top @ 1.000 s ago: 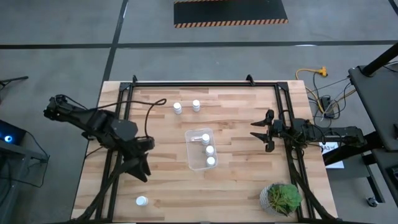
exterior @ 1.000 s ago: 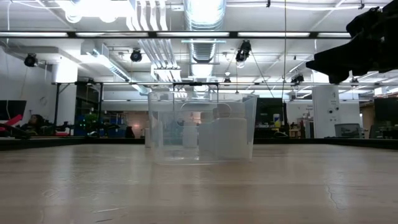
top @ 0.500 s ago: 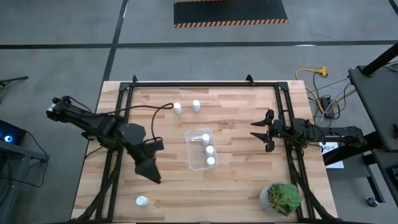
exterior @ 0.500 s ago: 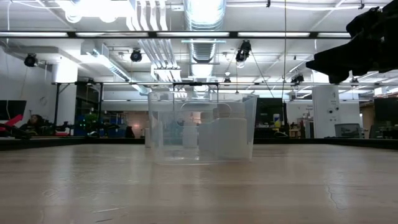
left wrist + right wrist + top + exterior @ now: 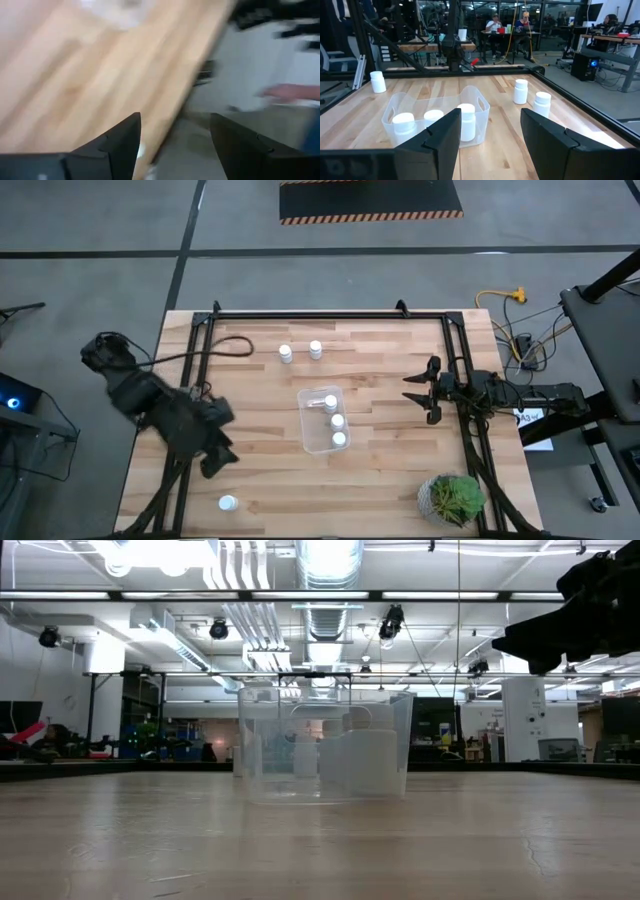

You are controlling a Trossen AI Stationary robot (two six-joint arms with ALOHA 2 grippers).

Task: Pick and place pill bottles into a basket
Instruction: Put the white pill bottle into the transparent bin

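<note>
High view: three pill bottles [image 5: 338, 421] in basket [image 5: 312, 444], three outside.

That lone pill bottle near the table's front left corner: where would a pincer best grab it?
Probably from straight above, closing on the round sides just under the cap. The lone pill bottle stands upright with bare wood all round it, and the open left pincer is nearest.
</note>
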